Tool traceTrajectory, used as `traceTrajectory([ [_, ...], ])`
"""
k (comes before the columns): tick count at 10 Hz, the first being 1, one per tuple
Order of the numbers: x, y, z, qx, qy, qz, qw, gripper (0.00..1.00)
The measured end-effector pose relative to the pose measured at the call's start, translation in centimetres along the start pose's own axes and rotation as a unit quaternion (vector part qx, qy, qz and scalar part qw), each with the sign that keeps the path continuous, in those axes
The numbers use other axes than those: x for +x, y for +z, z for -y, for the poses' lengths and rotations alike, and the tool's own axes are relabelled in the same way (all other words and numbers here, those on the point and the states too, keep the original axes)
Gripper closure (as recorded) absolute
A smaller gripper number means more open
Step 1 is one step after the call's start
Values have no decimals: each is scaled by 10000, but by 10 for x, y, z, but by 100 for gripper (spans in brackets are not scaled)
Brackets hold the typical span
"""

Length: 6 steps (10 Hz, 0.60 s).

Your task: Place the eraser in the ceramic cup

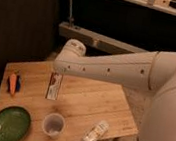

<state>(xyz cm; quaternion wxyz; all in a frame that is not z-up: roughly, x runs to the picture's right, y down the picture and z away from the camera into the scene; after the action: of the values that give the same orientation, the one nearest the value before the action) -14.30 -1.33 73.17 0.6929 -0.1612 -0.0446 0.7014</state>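
The eraser [54, 86] is showing as a long flat dark block with a white label face and reddish marks, sitting over the worktop [92, 98] left of middle, behind the ceramic cup [53, 125] and apart from it, far end tucking under the tool [61, 71] at the arm's tip. I am judging it light, stiff, not fragile, best pinched across its narrow width near one end so it is going end-first into the small whitish cup. The tool is clamped shut.
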Motion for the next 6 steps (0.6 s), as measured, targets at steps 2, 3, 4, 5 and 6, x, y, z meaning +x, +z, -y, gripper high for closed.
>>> traceTrajectory([
  [2, -9, 0, 1, 15, 30, 15, 10000, 100],
  [3, -4, 0, 3, -107, 101, -119, 9998, 100],
  [4, -1, -2, 9, -197, 143, -182, 9995, 100],
  [5, 2, -6, 15, -290, 171, -220, 9992, 100],
  [6, 9, -15, 20, -440, 177, -275, 9985, 100],
])
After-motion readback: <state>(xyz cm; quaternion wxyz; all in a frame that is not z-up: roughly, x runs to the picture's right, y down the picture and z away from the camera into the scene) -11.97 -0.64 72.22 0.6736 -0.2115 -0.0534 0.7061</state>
